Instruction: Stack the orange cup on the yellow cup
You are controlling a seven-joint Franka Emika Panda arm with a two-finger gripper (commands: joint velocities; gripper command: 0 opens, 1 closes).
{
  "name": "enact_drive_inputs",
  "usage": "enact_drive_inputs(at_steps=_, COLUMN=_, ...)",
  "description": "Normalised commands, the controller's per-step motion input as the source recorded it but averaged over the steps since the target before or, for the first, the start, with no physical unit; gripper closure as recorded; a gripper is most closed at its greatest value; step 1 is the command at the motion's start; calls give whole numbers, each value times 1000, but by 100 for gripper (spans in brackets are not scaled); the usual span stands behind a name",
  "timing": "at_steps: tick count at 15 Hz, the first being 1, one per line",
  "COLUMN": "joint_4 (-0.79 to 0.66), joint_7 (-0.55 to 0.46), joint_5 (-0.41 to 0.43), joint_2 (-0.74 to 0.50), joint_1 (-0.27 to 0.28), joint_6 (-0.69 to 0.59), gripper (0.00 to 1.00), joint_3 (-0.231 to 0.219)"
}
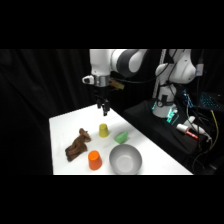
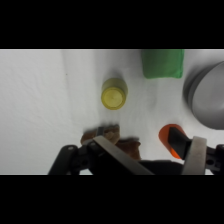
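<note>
Orange cup (image 1: 95, 160) is left ungrasped on the table (image 1: 62, 125) while the spread, empty end effector (image 1: 104, 107) is held high above the yellow cup (image 1: 103, 130).

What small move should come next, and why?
Probably move the tool toward the orange cup and lower over it. The tool hangs above the table's far end, holding nothing, nearer the yellow cup. The orange cup stands apart at the near edge, between the brown object and grey bowl, and has to be picked up first.
</note>
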Motion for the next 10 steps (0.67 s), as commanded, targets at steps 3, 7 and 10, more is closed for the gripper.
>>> enact_drive_inputs(at_steps=3, joint_4=34, joint_7=20, joint_5=-5, joint_2=19, joint_1=-8, joint_6=6, gripper=0, joint_3=17)
enact_drive_inputs(at_steps=7, joint_4=215, joint_7=56, joint_5=-20, joint_2=133, joint_1=27, joint_6=-14, gripper=0, joint_3=44)
enact_drive_inputs(at_steps=10, joint_4=387, joint_7=80, joint_5=-59, joint_2=239, joint_1=64, joint_6=-85, gripper=0, joint_3=62)
